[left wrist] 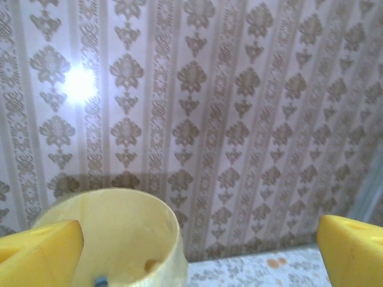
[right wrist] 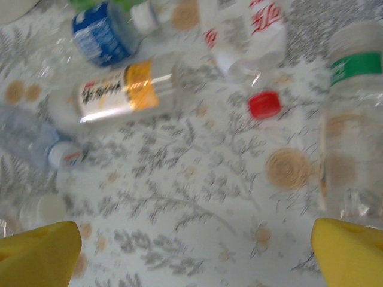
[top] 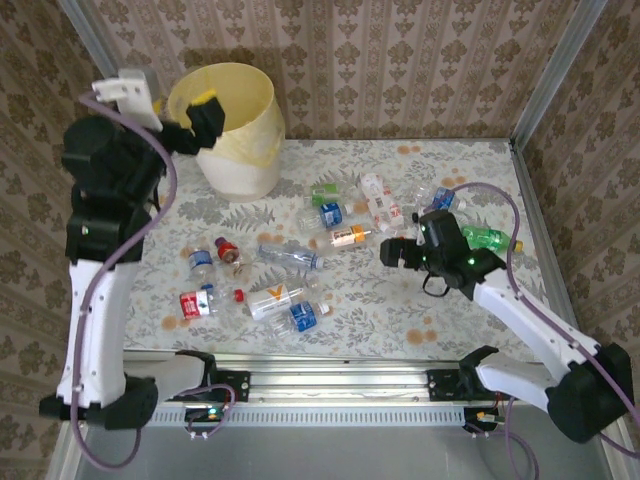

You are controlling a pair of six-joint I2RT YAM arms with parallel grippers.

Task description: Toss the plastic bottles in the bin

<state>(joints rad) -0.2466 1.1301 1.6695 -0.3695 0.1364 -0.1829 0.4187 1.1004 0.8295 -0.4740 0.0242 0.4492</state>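
- The plastic bottles [top: 283, 297] looked empty, so probably light and thin-walled. They would likely dent under a hard squeeze and roll or slip on their smooth sides. The labelled middle of the body, taken across its width, seemed the surest hold.
- They were small and mostly clear, with blue, red, orange or white labels. One green bottle [top: 485, 238] lay far right.
- All lay on their sides, scattered across the floral table [top: 400, 310].
- The bin [top: 245, 165], a tall pale-yellow bucket with a bag liner, stood at the far left.
- The left gripper [top: 207, 108] hung over the bin's mouth, fingers spread wide, nothing between them.
- The right gripper [right wrist: 194, 257] hovered low near an orange-labelled bottle [right wrist: 119, 89], fingers apart and empty.
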